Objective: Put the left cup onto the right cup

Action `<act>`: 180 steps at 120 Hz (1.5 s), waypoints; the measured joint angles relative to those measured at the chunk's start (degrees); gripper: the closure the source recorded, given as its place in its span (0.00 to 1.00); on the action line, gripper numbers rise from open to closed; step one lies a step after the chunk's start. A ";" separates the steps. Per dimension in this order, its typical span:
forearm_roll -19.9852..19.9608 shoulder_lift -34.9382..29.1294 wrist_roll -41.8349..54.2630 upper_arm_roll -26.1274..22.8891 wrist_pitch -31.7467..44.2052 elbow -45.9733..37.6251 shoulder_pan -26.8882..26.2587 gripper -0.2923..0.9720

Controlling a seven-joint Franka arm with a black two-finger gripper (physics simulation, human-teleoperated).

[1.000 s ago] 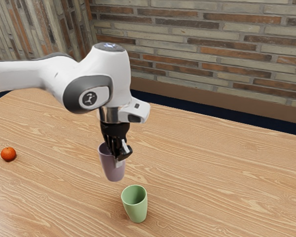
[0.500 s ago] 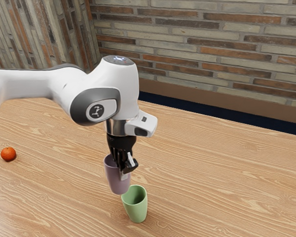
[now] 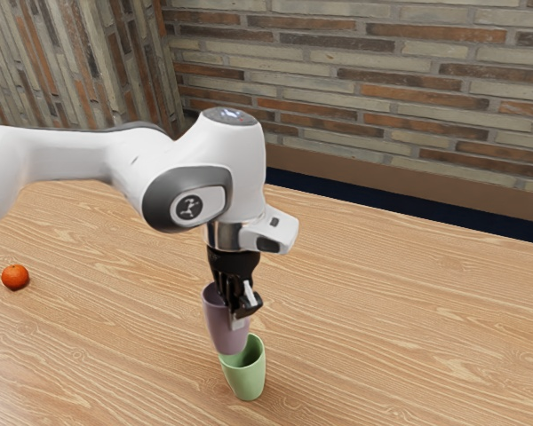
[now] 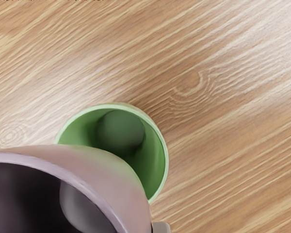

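My black gripper (image 3: 237,300) is shut on the rim of a purple cup (image 3: 222,327), which hangs upright in the air. Its base sits just above the mouth of a green cup (image 3: 247,371) standing on the wooden table (image 3: 400,302), slightly toward the exterior view's left of it. In the wrist view the purple cup (image 4: 77,189) looms close under my hand and overlaps the open green cup (image 4: 121,141), whose inside bottom shows.
A small orange ball (image 3: 14,277) lies on the table far off at the exterior view's left. A brick wall (image 3: 382,80) runs behind the table's far edge. Bare wood stretches toward the exterior view's right.
My arm has carried the purple cup toward the exterior view's right and downward, from beside the green cup to just over its mouth. The green cup and the ball have stayed put.
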 joint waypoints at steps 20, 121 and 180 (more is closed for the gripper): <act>0.23 1.44 0.04 0.01 0.84 1.09 0.00 0.84; 0.18 5.11 0.03 -0.08 1.55 2.11 -0.90 0.50; -0.17 3.90 0.16 5.65 -0.01 9.34 -5.51 0.28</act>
